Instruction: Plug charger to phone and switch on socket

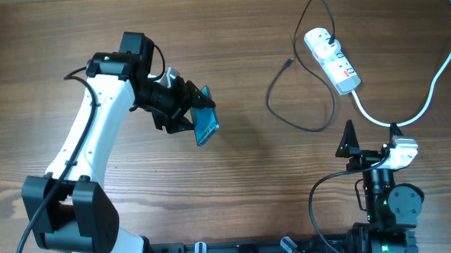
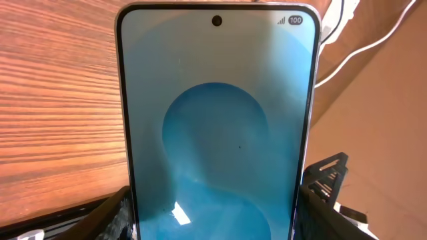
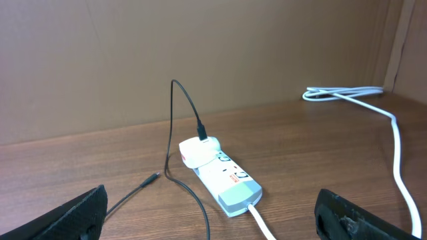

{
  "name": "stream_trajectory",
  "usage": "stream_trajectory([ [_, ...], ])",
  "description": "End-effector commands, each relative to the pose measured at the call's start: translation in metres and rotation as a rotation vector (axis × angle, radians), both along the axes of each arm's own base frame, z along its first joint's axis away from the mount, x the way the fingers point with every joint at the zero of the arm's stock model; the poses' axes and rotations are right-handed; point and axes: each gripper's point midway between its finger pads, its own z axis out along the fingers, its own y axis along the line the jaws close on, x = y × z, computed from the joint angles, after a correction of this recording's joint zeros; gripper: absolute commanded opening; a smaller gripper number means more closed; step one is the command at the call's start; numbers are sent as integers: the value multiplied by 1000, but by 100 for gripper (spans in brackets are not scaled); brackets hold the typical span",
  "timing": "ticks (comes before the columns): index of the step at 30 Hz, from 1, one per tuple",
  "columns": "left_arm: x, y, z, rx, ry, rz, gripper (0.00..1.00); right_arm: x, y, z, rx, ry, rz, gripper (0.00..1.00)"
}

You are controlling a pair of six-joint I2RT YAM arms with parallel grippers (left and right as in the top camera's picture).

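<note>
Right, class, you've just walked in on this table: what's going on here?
The left gripper holds the phone, tilted and apparently lifted off the table, with its screen lit. The right gripper sits open and empty at the near side. The charger has its white plug in the socket, but its free connector lies loose on the wood, not yet in the phone. The switch positions are too small to tell.

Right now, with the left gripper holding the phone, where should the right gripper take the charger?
Grip the charger just behind its small connector, coming straight down with the open right gripper. That end lies flat on the table, apart from the cable's loop and the socket, so the gripper can straddle it.
</note>
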Motion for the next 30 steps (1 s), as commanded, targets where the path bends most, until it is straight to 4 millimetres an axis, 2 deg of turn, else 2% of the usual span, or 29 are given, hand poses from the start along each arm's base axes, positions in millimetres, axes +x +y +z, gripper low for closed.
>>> stream_trajectory([
  [1, 7, -5, 23, -63, -56, 15, 49, -1, -3, 3, 0, -13, -15, 100],
  [9, 12, -15, 34, -149, -73, 15, 49, -1, 2, 3, 31, -16, 11, 100],
  [12, 13, -16, 35, -155, -81, 15, 49, 0, 17, 5, 245, -26, 103, 100],
  [16, 16, -16, 36, -157, -95, 14, 50, -3, 47, 3, 782, 44, 257, 100],
  [18, 17, -16, 36, -158, -99, 14, 50, -7, 67, -1, 950, 130, 361, 100],
  [21, 21, -17, 37, -162, -125, 12, 50, -12, 84, -9, 1043, 231, 430, 100],
  [26, 26, -17, 37, -161, -148, 12, 50, -13, 93, -24, 1131, 343, 439, 100],
  [30, 30, -17, 37, -154, -169, 16, 50, -11, 91, -36, 1197, 395, 390, 100],
])
